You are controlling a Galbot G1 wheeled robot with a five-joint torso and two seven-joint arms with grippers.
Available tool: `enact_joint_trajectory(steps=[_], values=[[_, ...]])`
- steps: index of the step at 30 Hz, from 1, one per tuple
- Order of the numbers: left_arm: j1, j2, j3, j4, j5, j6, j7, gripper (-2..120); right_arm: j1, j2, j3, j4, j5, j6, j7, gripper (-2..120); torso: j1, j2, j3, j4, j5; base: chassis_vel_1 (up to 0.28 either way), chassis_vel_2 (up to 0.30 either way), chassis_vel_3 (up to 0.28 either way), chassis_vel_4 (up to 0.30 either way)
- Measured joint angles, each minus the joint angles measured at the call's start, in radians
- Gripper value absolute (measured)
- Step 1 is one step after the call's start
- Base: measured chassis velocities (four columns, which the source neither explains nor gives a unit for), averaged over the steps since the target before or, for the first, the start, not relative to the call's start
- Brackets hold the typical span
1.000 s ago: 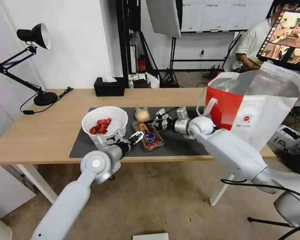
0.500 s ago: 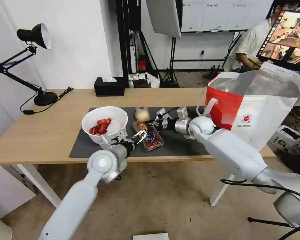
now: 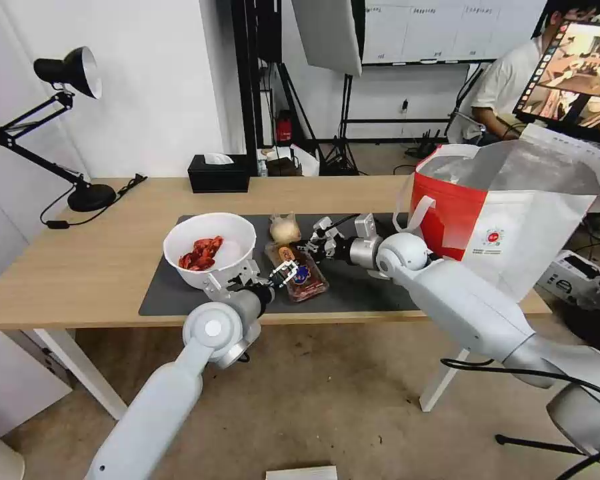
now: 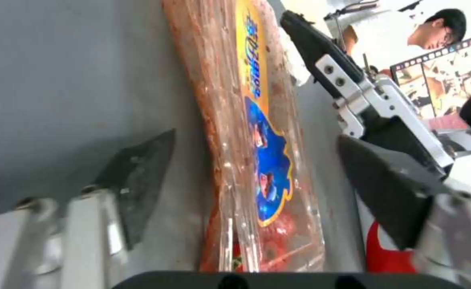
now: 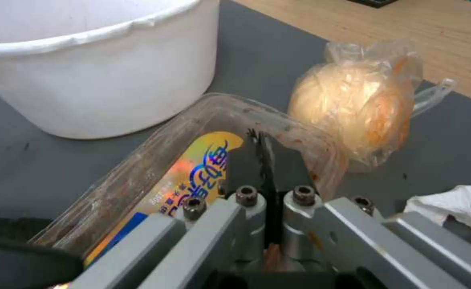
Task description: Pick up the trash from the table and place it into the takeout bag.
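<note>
A clear plastic tray with a yellow and blue label lies on the dark grey mat of the table. My left gripper is open at the tray's near end, and the tray lies between its fingers. My right gripper is shut on the tray's far rim. The white bowl with red shells stands left of the tray. A small clear bag with a beige lump sits behind it. Crumpled tissue lies beside the right gripper. The takeout bag stands open at the right.
A black tissue box stands at the table's back edge and a black desk lamp at its far left. The table's front edge runs just below both wrists.
My left arm has shifted right, bringing its open gripper up to the tray's near end. The right arm, the tray and the bowl have stayed put.
</note>
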Motion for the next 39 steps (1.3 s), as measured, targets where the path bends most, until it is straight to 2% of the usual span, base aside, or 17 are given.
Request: enact_joint_trajectory(steps=[2, 3, 5, 7, 9, 11, 13, 14, 20, 34, 39], values=[[-0.001, 0.000, 0.002, 0.003, 0.001, -0.002, 0.000, 65, 0.001, -0.001, 0.000, 0.000, 0.000, 0.000, 0.000, 0, 0.000, 0.000, 0.000, 0.0000, 0.0000, 0.000, 0.000, 0.000, 0.000], [-0.001, 0.000, 0.002, 0.003, 0.001, -0.002, 0.000, 65, 0.001, -0.001, 0.000, 0.000, 0.000, 0.000, 0.000, 0, 0.000, 0.000, 0.000, 0.0000, 0.0000, 0.000, 0.000, 0.000, 0.000], [-0.002, 0.000, 0.003, 0.006, 0.003, -0.007, 0.000, 54, 0.003, -0.003, 0.000, 0.000, 0.002, 0.000, 0.000, 0, 0.000, 0.000, 0.000, 0.0000, -0.0001, 0.000, 0.000, 0.000, 0.000], [-0.002, 0.000, 0.004, 0.007, 0.003, -0.008, 0.000, 52, 0.003, -0.004, 0.000, 0.000, 0.002, 0.000, 0.000, 0, 0.000, 0.000, 0.000, 0.0000, 0.0000, 0.000, 0.000, 0.000, 0.000], [-0.002, 0.000, 0.005, 0.008, 0.004, -0.010, 0.000, 40, 0.002, -0.007, 0.000, 0.002, 0.003, 0.000, 0.000, 0, 0.000, 0.000, 0.000, 0.0000, -0.0001, 0.000, 0.000, 0.000, 0.000], [-0.002, 0.001, 0.005, 0.008, 0.004, -0.011, 0.000, 38, 0.002, -0.008, 0.000, 0.003, 0.003, 0.000, 0.000, 0, 0.000, 0.000, 0.000, 0.0000, -0.0001, 0.000, 0.000, 0.000, 0.000], [-0.002, 0.001, 0.006, 0.008, 0.004, -0.013, 0.001, 25, -0.002, -0.009, -0.001, 0.006, 0.003, 0.000, 0.000, 0, 0.000, 0.000, 0.000, 0.0000, -0.0001, 0.000, 0.000, 0.000, 0.000], [-0.002, 0.001, 0.006, 0.008, 0.004, -0.013, 0.001, 25, -0.002, -0.009, -0.001, 0.006, 0.003, 0.000, 0.000, 0, 0.000, 0.000, 0.000, 0.0000, -0.0001, 0.000, 0.000, 0.000, 0.000], [0.001, 0.003, 0.008, 0.007, 0.005, -0.015, 0.003, 1, -0.015, -0.013, 0.007, 0.016, 0.005, 0.000, 0.001, 0, 0.000, 0.000, 0.000, 0.0000, 0.0000, 0.000, 0.000, 0.000, 0.000], [0.009, 0.003, 0.012, -0.010, 0.005, -0.016, 0.010, 0, -0.047, -0.039, 0.034, 0.050, 0.012, 0.000, 0.001, 0, 0.000, 0.000, 0.000, 0.0000, 0.0000, 0.000, 0.000, 0.000, 0.000], [0.020, 0.007, 0.011, -0.043, 0.004, -0.016, 0.014, 0, -0.086, -0.077, 0.072, 0.100, 0.044, 0.006, 0.009, 0, 0.000, 0.000, 0.000, 0.0000, 0.0000, 0.000, 0.000, 0.000, 0.000]])
